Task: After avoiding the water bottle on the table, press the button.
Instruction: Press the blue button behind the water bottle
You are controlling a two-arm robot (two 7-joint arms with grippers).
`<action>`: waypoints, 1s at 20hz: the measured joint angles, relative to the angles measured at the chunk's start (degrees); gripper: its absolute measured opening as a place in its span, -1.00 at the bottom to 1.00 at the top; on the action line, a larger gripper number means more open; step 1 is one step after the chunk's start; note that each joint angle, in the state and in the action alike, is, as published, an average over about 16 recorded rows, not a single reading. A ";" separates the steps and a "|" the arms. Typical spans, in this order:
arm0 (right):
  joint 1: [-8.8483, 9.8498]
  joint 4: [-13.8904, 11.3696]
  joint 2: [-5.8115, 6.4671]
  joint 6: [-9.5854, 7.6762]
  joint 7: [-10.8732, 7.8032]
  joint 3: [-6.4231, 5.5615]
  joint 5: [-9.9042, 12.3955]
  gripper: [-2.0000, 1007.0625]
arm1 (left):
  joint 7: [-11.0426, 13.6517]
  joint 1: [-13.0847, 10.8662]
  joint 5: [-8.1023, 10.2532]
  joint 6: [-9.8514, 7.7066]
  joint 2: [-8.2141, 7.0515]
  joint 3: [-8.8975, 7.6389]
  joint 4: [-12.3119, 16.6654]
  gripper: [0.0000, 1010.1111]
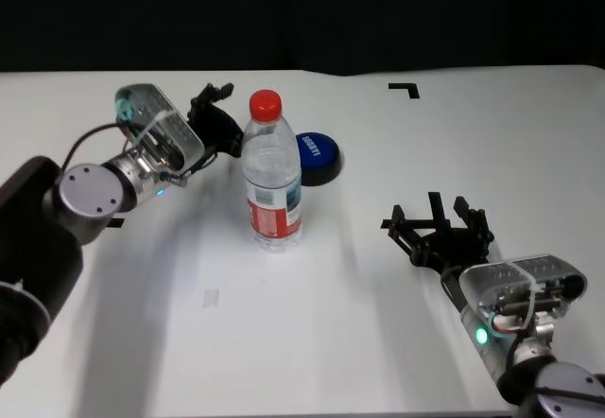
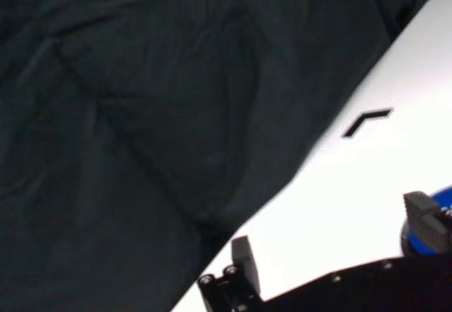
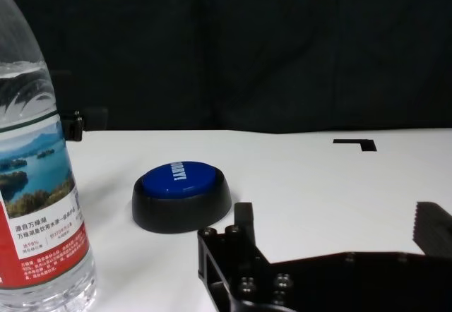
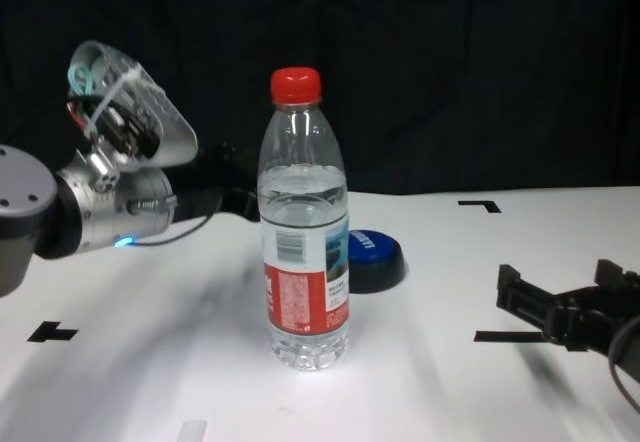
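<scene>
Item 1: water bottle [image 1: 274, 177], upright mid-table [image 1: 312, 342], blocking the direct line to the button [image 1: 317, 156] just behind, to its right.

Item 2: left gripper [image 1: 214, 106], jaws spread, empty, raised far-left of the bottle, apparently skirting it.

Item 3: right gripper [image 1: 438, 221], jaws wide, parked near-right.

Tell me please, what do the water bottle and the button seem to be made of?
The water bottle: likely thin clear plastic, since the water shows through it; glossy printed label, red cap. The button: probably hard plastic, with a smooth, slightly shiny blue dome on a matte black base.
</scene>
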State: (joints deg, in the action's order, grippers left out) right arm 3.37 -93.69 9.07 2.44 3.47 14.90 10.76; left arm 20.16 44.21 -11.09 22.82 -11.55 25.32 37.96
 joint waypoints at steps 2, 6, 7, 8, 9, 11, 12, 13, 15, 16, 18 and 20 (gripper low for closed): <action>0.00 0.00 0.00 0.00 0.00 0.00 0.00 0.99 | -0.01 0.12 -0.09 0.03 0.10 0.07 -0.51 0.99; 0.00 0.00 0.00 0.00 0.00 0.00 0.00 0.99 | -0.07 0.36 -0.26 0.17 0.28 0.17 -1.64 0.99; 0.00 0.00 0.00 0.00 0.00 0.00 0.00 0.99 | -0.08 0.42 -0.30 0.22 0.31 0.18 -1.92 0.99; 0.00 0.00 0.00 0.00 0.00 0.00 0.00 0.99 | -0.09 0.48 -0.34 0.28 0.34 0.19 -2.20 0.99; 0.00 0.00 0.00 0.00 0.00 0.00 0.00 0.99 | -0.09 0.53 -0.37 0.33 0.36 0.20 -2.42 0.99; 0.00 0.00 0.00 0.00 0.00 0.00 0.00 0.99 | -0.06 0.61 -0.41 0.41 0.37 0.19 -2.78 0.99; 0.00 0.00 0.00 0.00 0.00 0.00 0.00 0.99 | -0.03 0.65 -0.43 0.46 0.37 0.19 -2.96 0.99; 0.00 0.00 0.00 0.00 0.00 0.00 0.00 0.99 | 0.00 0.69 -0.45 0.49 0.37 0.19 -3.11 0.99; 0.00 0.00 0.00 0.00 0.00 0.00 0.00 0.99 | 0.09 0.74 -0.48 0.52 0.37 0.18 -3.36 0.99; 0.00 0.00 0.00 0.00 0.00 0.00 0.00 0.99 | 0.13 0.77 -0.49 0.53 0.37 0.18 -3.50 0.99; 0.00 0.00 0.00 0.00 0.00 0.00 0.00 0.99 | 0.25 0.81 -0.50 0.55 0.37 0.20 -3.68 0.99; 0.00 0.00 0.00 0.00 0.00 0.00 0.00 0.99 | 0.38 0.85 -0.51 0.54 0.37 0.22 -3.85 0.99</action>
State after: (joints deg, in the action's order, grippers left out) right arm 3.37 -93.69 9.07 2.44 3.47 14.90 10.76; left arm 20.53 45.06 -11.61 23.36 -11.18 25.54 34.11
